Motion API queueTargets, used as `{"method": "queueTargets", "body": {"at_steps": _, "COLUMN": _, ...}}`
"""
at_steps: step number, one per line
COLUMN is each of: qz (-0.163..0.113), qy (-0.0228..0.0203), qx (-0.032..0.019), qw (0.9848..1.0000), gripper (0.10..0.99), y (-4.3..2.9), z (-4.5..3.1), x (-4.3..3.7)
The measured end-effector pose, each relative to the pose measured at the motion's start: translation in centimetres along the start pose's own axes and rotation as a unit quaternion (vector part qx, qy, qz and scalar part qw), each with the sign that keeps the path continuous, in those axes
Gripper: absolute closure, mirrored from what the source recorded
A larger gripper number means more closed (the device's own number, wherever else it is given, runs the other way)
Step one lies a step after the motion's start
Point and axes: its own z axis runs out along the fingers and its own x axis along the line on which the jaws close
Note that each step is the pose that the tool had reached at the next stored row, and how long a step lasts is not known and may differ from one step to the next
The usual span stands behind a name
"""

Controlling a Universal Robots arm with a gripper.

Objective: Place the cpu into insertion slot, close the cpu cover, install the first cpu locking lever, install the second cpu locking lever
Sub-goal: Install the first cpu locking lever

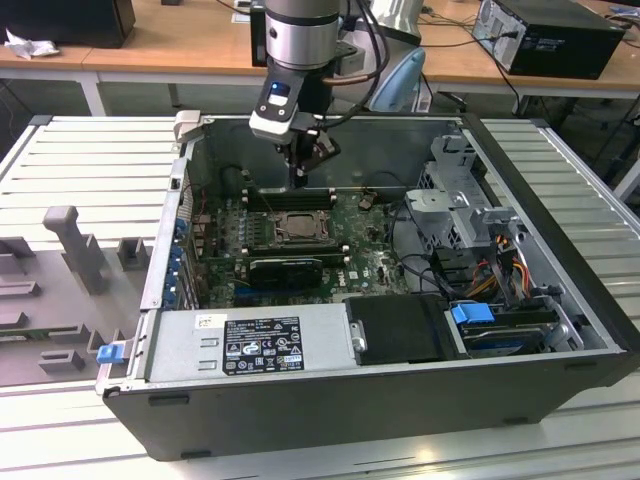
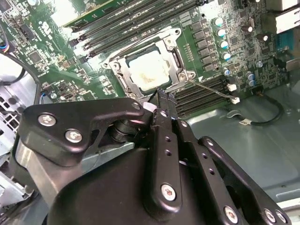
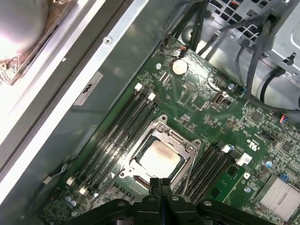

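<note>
the cpu (image 3: 159, 157) lies in its socket, framed by the cpu cover (image 3: 186, 158); i count one of each. i judge the chip light, stiff and fragile, best held by its edges. my gripper (image 3: 160, 182) hangs at the socket's edge, fingers pressed together on nothing.

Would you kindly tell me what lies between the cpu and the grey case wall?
Parallel black memory slots lie between the cpu and the case wall, as the first wrist view shows.
</note>
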Motion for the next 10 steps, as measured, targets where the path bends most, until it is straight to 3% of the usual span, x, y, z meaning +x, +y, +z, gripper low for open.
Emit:
{"method": "queueTargets", "body": {"at_steps": 5, "qz": -0.040, "qy": 0.0007, "qx": 0.0000, "qw": 0.9992, "gripper": 0.980, "y": 0.00, "z": 0.00, "x": 0.00}}
{"method": "queueTargets", "body": {"at_steps": 10, "qz": -0.087, "qy": 0.0014, "qx": 0.0000, "qw": 0.9962, "gripper": 0.980, "y": 0.00, "z": 0.00, "x": 0.00}}
